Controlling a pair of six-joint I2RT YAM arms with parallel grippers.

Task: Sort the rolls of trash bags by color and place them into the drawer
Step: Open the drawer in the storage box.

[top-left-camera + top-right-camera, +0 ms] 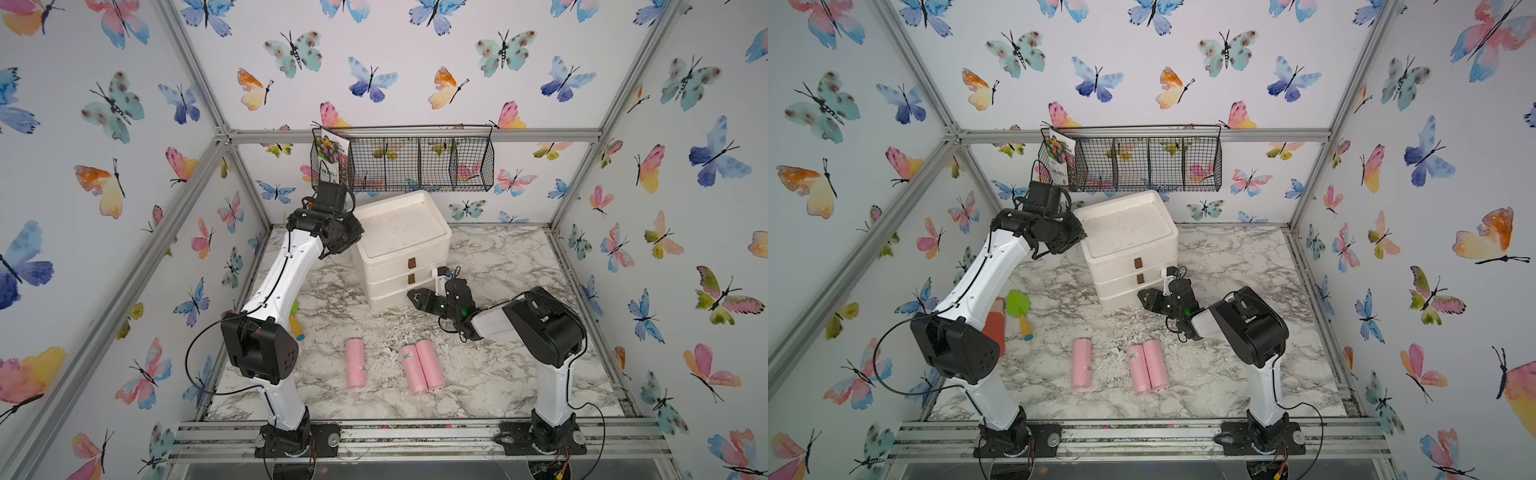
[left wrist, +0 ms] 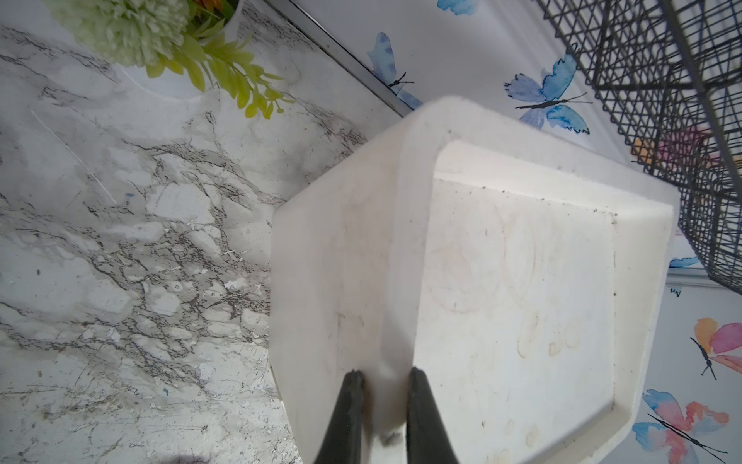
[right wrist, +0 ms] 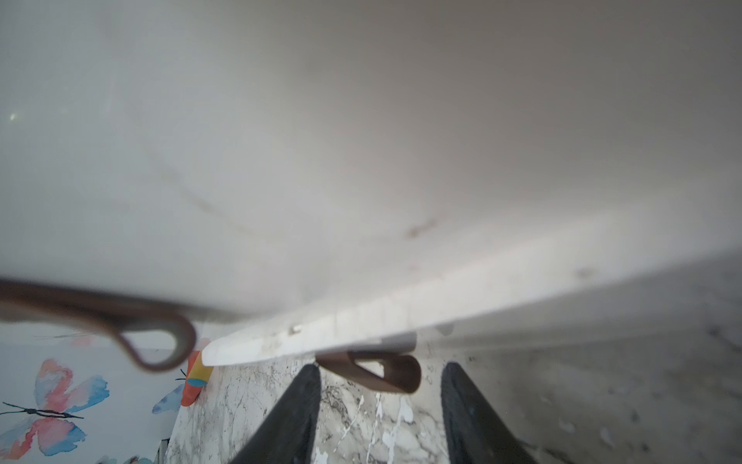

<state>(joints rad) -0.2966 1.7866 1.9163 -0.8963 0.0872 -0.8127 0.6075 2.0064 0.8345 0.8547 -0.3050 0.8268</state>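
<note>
Three pale pink rolls of trash bags lie on the marble table: one alone (image 1: 356,363) (image 1: 1081,364) and two side by side (image 1: 412,369) (image 1: 430,365). The white three-drawer unit (image 1: 399,232) (image 1: 1125,226) stands at the back with its drawers shut. My left gripper (image 2: 385,377) is shut on the unit's raised top rim at its left side (image 1: 354,235). My right gripper (image 3: 381,371) (image 1: 417,296) is low in front of the bottom drawer (image 3: 361,160). Its fingers are open on either side of that drawer's brown loop handle (image 3: 387,373).
A black wire basket (image 1: 419,164) with a seed packet (image 1: 331,156) hangs on the back wall above the unit. A green trowel (image 1: 1018,307) and an orange glove (image 1: 994,328) lie at the left, behind my left arm. A potted plant (image 2: 132,32) stands left of the unit.
</note>
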